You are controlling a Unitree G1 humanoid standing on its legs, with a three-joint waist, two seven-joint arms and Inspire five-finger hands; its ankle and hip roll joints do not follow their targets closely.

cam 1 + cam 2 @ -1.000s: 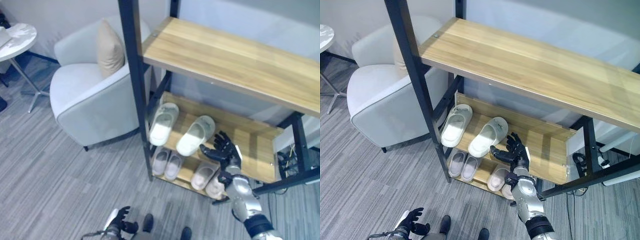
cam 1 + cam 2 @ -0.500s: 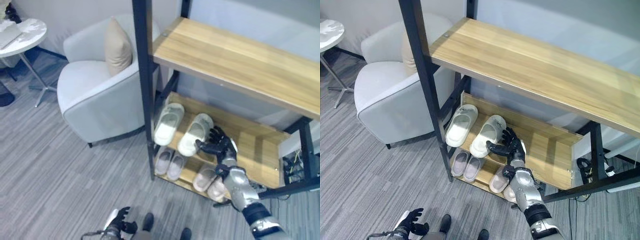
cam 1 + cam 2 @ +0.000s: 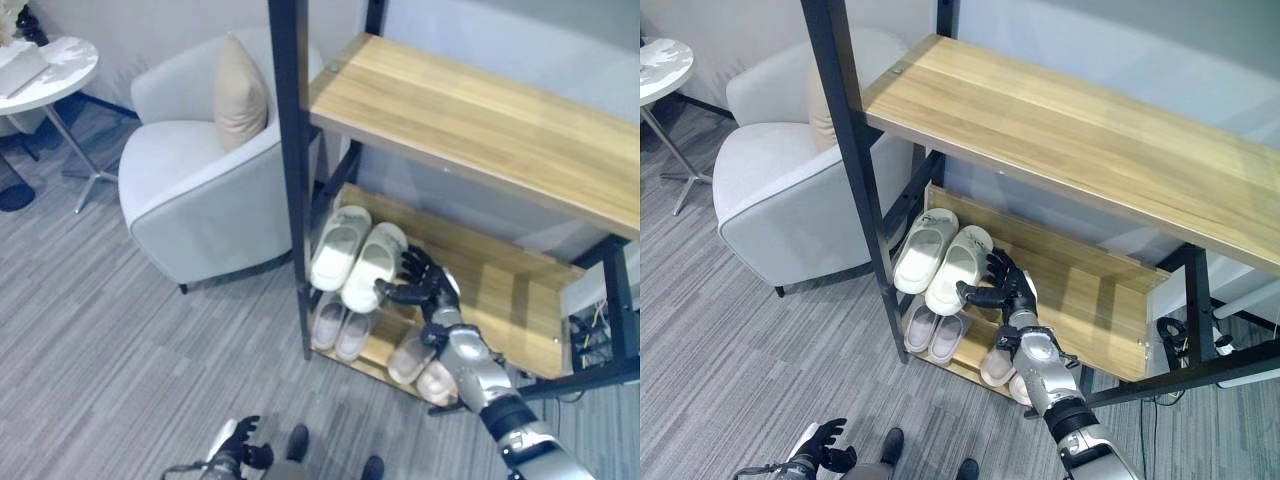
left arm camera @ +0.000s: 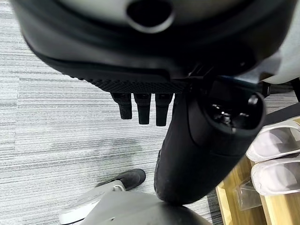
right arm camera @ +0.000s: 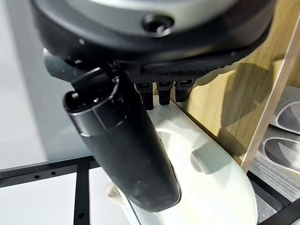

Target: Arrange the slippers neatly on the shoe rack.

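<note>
1. Two white slippers sit on the middle shelf (image 3: 500, 280) of the shoe rack (image 3: 292, 180): the left white slipper (image 3: 338, 247) and the right white slipper (image 3: 374, 267) lie side by side, touching or nearly so, toes toward the back.
2. I judge the task nearly complete. The white pair reads as roughly parallel at the left end of its shelf; what remains is a final squaring-up of the right slipper and withdrawing the hand.
3. I see the right hand (image 3: 420, 290) against the outer side of the right white slipper. In the right wrist view the fingers (image 5: 163, 92) extend straight onto the slipper's white upper and the thumb lies alongside; nothing is clasped, so I read this as an open-handed push.
4. The left hand (image 3: 238, 447) hangs low over the carpet; in its wrist view the fingers are straight and it holds nothing.
5. Shelf contents: the bottom shelf (image 3: 970, 362) carries two pinkish-grey pairs, one pair (image 3: 338, 328) at the left and one pair (image 3: 420, 365) further right, partly hidden behind my right forearm. The top shelf (image 3: 470, 125) carries nothing.
</note>
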